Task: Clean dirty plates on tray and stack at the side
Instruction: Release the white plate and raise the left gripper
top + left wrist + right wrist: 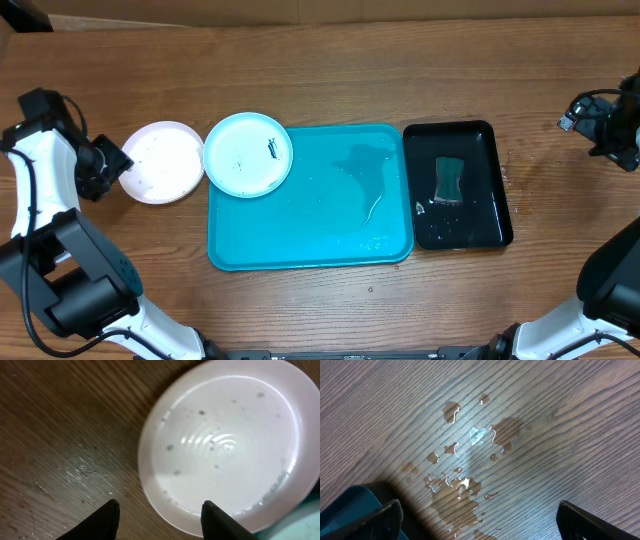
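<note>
A white plate (162,162) with small dark specks lies flat on the wood, left of the turquoise tray (330,245). A light blue plate (247,153) with a dark smear rests over the tray's far left corner, touching the white plate. My left gripper (118,165) is at the white plate's left edge. In the left wrist view it (160,504) is open, holding nothing, with the white plate's (230,445) rim under the right finger. My right gripper (612,130) hangs at the far right, wide open (479,506) over wet wood.
A glossy black tray (470,232) holding a green sponge (449,180) sits right of the turquoise tray. Water pools on the turquoise tray's floor (365,170). A puddle (460,500) wets the wood under the right gripper.
</note>
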You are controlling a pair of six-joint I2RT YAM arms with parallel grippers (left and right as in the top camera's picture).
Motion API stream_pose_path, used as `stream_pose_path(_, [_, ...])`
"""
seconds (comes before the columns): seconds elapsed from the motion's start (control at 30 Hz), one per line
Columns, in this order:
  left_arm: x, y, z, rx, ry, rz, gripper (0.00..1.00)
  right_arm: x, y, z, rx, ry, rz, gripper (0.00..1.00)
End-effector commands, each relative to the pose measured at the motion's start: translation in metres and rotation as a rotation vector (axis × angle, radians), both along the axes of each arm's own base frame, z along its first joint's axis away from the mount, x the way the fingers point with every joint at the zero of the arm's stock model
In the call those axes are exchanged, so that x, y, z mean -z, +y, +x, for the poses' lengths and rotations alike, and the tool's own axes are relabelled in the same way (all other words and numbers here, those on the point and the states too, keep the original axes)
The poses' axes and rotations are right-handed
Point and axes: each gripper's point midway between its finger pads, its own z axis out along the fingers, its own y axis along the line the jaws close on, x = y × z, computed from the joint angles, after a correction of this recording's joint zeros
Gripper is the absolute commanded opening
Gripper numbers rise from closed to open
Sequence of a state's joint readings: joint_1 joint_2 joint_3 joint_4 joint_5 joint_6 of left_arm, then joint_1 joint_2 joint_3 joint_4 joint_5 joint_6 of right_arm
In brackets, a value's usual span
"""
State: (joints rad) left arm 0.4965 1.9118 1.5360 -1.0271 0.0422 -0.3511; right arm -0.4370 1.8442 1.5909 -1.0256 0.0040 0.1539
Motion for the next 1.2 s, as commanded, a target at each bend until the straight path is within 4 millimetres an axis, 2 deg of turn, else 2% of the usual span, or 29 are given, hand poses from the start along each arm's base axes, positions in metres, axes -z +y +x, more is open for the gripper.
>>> stream_pose_path(0.0, [-0.020, -0.029, 0.030, 0.157, -0.064, 0.006, 0.52, -0.003, -0.001, 0.001, 0.004, -0.008, -0.005, 1.00])
stream_pose_path(0.2, [-0.026, -0.086, 0.060, 0.390, -0.101, 0.051, 0.49, -0.003, -0.001, 0.001, 0.004, -0.008, -0.005, 1.00])
stream_pose_path(0.3, [-0.026, -0.104, 0.067, 0.450, -0.100, 0.094, 0.46, -0.003, -0.001, 0.001, 0.004, -0.008, -0.005, 1.00])
stream_pose_path(0.47, [-0.027, -0.127, 0.077, 0.542, -0.111, 0.147, 0.33, -0.003, -0.001, 0.001, 0.004, -0.008, -0.005, 1.00])
stream_pose_path(0.53, [-0.027, -0.132, 0.081, 0.559, -0.125, 0.153, 0.27, -0.003, -0.001, 0.001, 0.004, -0.008, -0.005, 1.00])
stream_pose_path(0.67, [-0.026, -0.133, 0.085, 0.561, -0.141, 0.158, 0.24, -0.003, -0.001, 0.001, 0.004, -0.008, -0.005, 1.00])
stream_pose_path(1.17, [0.006, -0.135, 0.083, 0.564, -0.152, 0.162, 0.29, -0.003, -0.001, 0.001, 0.004, -0.008, -0.005, 1.00])
